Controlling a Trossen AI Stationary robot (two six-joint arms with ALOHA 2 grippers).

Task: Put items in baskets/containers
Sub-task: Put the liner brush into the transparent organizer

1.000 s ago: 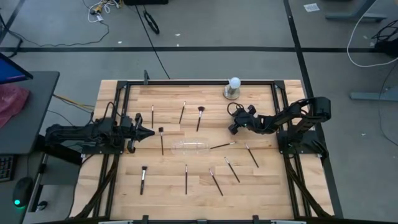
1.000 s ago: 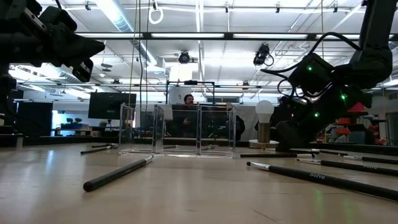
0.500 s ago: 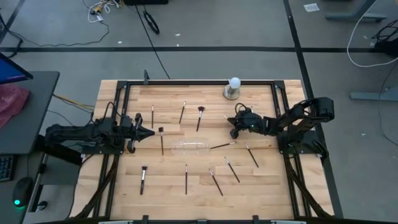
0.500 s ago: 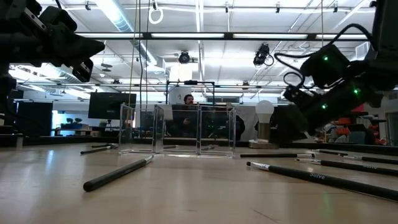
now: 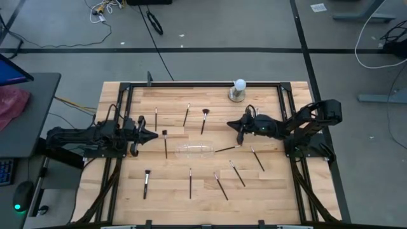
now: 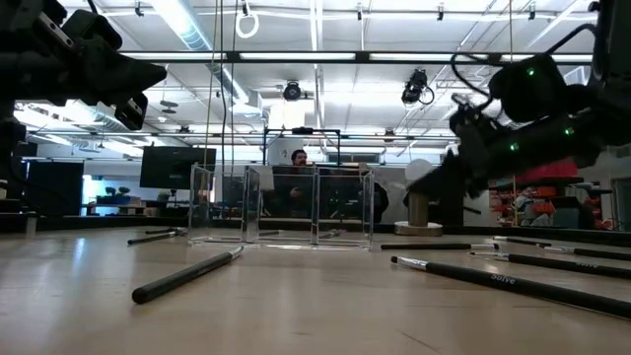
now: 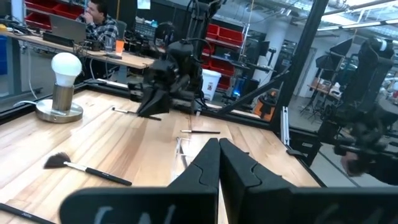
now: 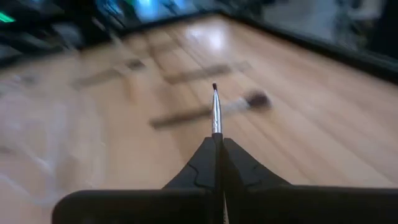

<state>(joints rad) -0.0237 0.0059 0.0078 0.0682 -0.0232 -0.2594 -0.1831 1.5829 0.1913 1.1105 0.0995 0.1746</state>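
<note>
Several thin dark brushes lie flat on the wooden table, among them one brush [image 5: 205, 119] on the far side and one brush [image 5: 237, 172] on the near side. The clear tray [image 5: 194, 151] sits mid-table, and a brush [image 5: 227, 149] lies with one end at its right edge. My right gripper [image 5: 231, 124] [image 8: 217, 138] hovers to the far right of the tray, shut on a thin brush [image 8: 216, 109]. My left gripper [image 5: 155, 134] [image 7: 218, 144] waits to the left of the tray, shut and holding nothing. My right gripper pinches the thin brush between its two fingertips, just behind the silver ferrule [image 8: 216, 121]. The brush runs along the fingers, and its small dark tip [image 8: 214, 87] sticks out ahead of them. It is lifted clear of the table. The handle is hidden between the fingers.
A white bulb on a round metal base [image 5: 238, 90] stands at the far edge, behind the right gripper. A black metal frame [image 5: 191, 84] borders the table. In the low view a brush [image 6: 187, 273] lies close to the near edge.
My right gripper has risen from the table surface and moved a little toward the table's left, tipping from pointing downward to nearly level. The thin brush has come up with it, clear of the wood.
</note>
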